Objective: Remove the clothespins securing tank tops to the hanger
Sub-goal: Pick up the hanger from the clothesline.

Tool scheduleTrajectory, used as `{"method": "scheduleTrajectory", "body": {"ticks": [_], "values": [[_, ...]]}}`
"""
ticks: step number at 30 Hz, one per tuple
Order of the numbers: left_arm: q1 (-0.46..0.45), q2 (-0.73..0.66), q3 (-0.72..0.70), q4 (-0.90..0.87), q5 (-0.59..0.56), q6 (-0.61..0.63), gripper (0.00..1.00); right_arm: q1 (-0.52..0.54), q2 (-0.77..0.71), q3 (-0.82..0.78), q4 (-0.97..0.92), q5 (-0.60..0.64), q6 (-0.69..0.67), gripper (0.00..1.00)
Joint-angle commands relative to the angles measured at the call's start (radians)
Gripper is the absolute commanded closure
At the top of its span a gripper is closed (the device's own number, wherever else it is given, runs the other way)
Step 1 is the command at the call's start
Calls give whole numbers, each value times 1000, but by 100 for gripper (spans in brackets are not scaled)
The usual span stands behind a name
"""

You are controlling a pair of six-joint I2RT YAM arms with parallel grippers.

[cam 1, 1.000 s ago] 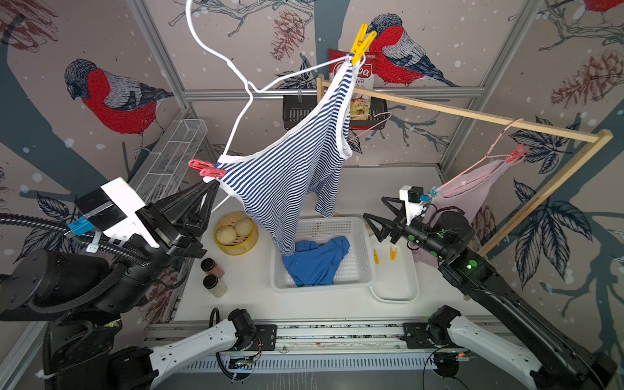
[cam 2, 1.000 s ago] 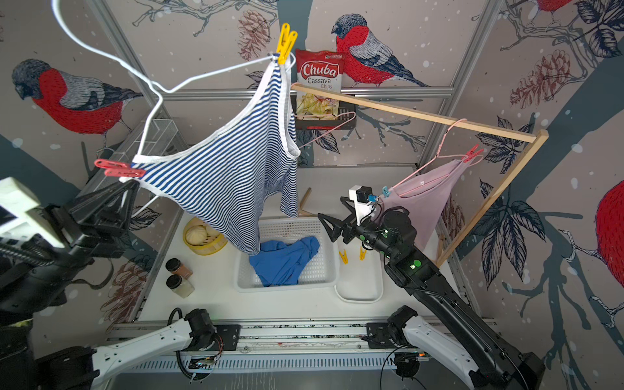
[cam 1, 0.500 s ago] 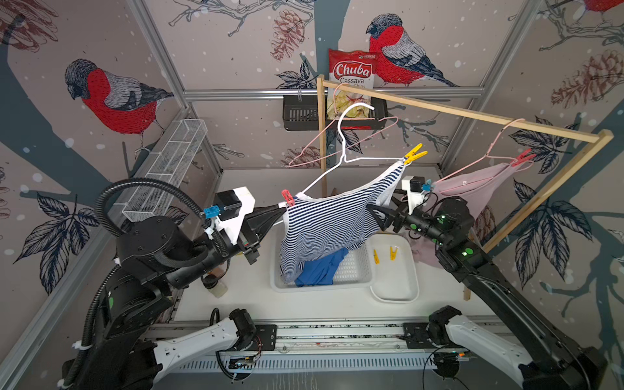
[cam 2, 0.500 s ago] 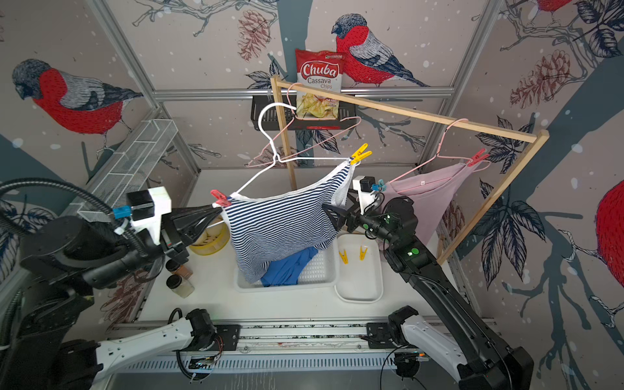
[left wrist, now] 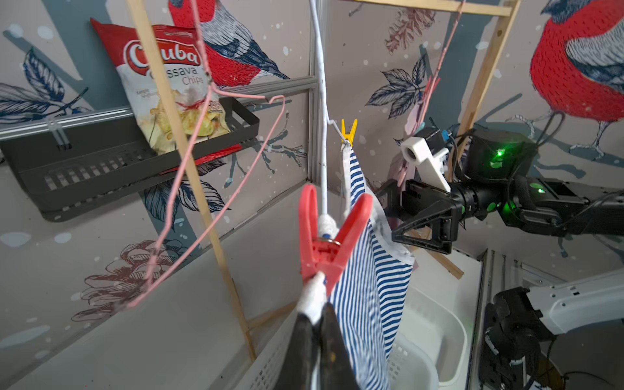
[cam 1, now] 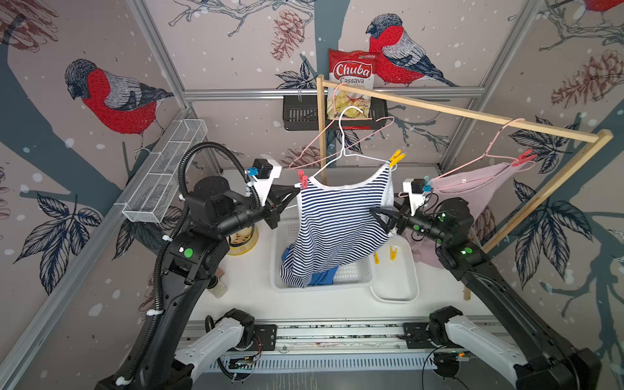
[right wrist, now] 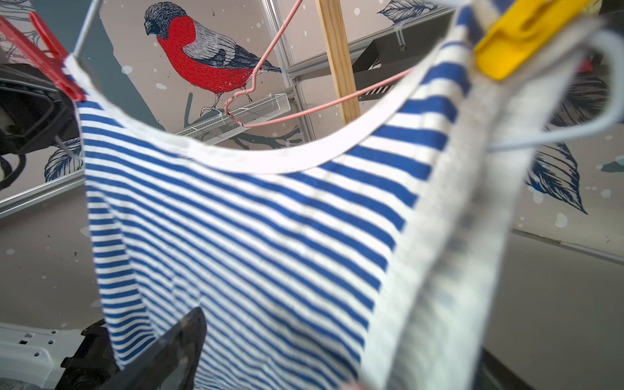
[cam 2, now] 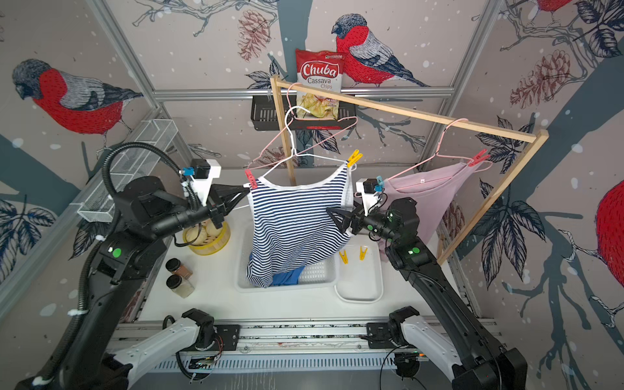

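A blue-and-white striped tank top (cam 1: pixel 337 229) hangs on a white hanger (cam 1: pixel 344 148) between my arms. A red clothespin (left wrist: pixel 324 243) pins one shoulder and a yellow clothespin (cam 1: pixel 396 158) pins the other. My left gripper (left wrist: pixel 319 317) is shut on the hanger's cloth-covered end, just under the red clothespin. My right gripper (cam 1: pixel 381 219) is open at the top's side edge, below the yellow clothespin. One of its fingers (right wrist: pixel 175 341) shows; cloth hides the other. A pink tank top (cam 1: pixel 479 192) hangs on a pink hanger, held by a red-pink clothespin (cam 1: pixel 523 158). A blue tank top (cam 1: pixel 322 278) lies in the basket.
The white basket (cam 1: pixel 354 280) stands under the striped top. A white tray (cam 1: pixel 395 283) beside it holds two yellow clothespins (cam 1: pixel 393 252). An empty pink hanger (cam 1: pixel 337 148) hangs on the wooden rail (cam 1: pixel 456 116). A yellow bowl (cam 2: pixel 206 243) and two jars (cam 2: pixel 179 277) stand at the left.
The hanger with the striped top has come down from close to the camera to between the arms. The top's side has come up against the right gripper.
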Motion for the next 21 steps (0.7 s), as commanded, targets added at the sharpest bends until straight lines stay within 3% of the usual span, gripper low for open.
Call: {"method": "scheduleTrajectory", "body": {"ticks": [1, 4, 7, 11, 14, 18, 21], "values": [[103, -24, -33, 192, 349, -42, 100, -4, 10, 2, 27, -31, -12, 0], [194, -75, -70, 186, 462, -22, 100, -11, 26, 15, 8, -46, -19, 0], [263, -130, -87, 132, 492, 31, 100, -14, 32, 23, 10, -59, -15, 0], [353, -96, -79, 60, 598, 74, 100, -17, 47, 51, -2, -84, -19, 0], [385, -58, -127, 170, 661, 7, 100, -18, 54, 73, -31, -100, -34, 0], [500, -15, -134, 165, 752, 35, 100, -23, 50, 79, -51, -107, -45, 0], [550, -33, -186, 232, 736, 12, 100, -32, 58, 82, -57, -121, -50, 0]]}}
